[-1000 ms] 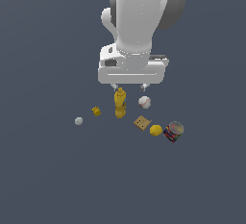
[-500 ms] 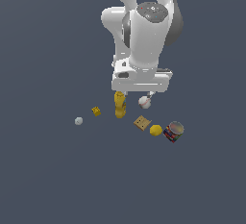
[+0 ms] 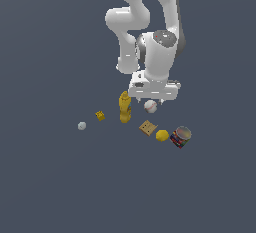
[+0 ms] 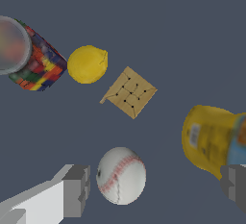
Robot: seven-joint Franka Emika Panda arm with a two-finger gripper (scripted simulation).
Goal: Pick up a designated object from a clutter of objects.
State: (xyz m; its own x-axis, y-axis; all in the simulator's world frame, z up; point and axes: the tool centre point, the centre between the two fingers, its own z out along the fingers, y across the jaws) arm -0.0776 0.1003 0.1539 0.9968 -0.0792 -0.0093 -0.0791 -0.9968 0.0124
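**Operator:** My hand (image 4: 153, 187) is spread wide with nothing in it; in the wrist view one finger (image 4: 77, 189) stands just beside the baseball (image 4: 121, 175) without touching it, and the other finger (image 4: 235, 187) is far out on the opposite side, close against the yellow bottle (image 4: 211, 141); the ball sits in the gap, nearer the first finger than the middle.

**Observer:** What has changed over the last second?

**Operator:** A second ago the hand hung well above the clutter; since then I have brought it down and the arm has swung toward the exterior view's right, so the hand (image 3: 154, 97) is now low over the baseball (image 3: 150, 106); none of the objects has shifted; I read that as the approach nearly done and the grasp not yet begun.

**Observer:** And where is the ball among the rest?

**Operator:** It rests on the desk (image 3: 60, 177), just beside the yellow bottle (image 3: 124, 108) on the exterior view's right; the tan square with holes lies near it, then the lemon (image 3: 162, 135) and the labelled can (image 3: 181, 137) further along; the tiny yellow block (image 3: 100, 115) and the plain pale ball (image 3: 82, 125) are well apart on the bottle's other side.

**Observer:** Any worry?

**Operator:** The bottle; my far finger looks likely to brush it as I close, so I would centre on the ball first.
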